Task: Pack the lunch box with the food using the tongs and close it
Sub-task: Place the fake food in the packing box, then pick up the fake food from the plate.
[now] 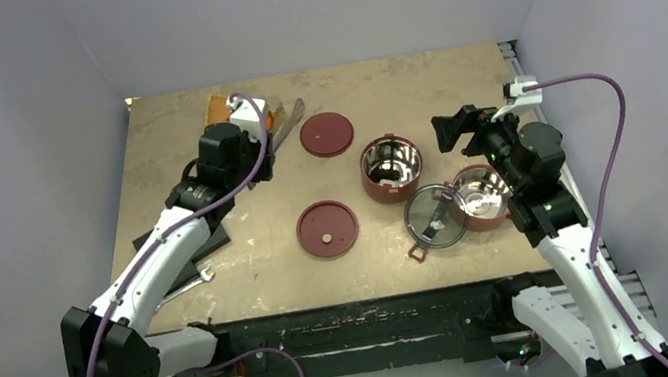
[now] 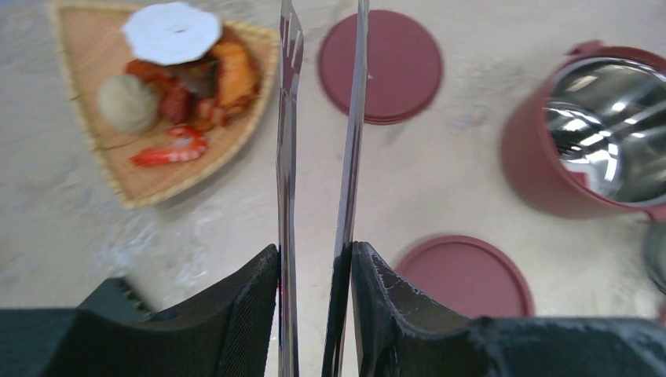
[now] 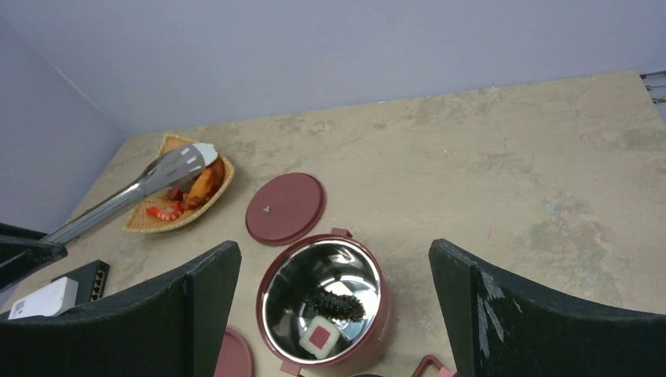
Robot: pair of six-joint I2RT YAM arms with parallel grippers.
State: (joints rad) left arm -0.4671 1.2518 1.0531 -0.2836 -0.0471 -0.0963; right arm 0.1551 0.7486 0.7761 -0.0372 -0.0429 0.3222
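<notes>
Beige table; left end effector grips slim silvery tongs, narrow V; right end effector wide.

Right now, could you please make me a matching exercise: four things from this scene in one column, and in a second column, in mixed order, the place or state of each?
Things
1. tongs
2. right gripper
3. white round slice
4. dark spiky piece

Place or state
a. inside a steel-lined bowl
b. open, holding nothing
c. clamped in the left gripper
d. on top of the food in the orange tray

Pairs: 1-c, 2-b, 3-d, 4-a
</notes>
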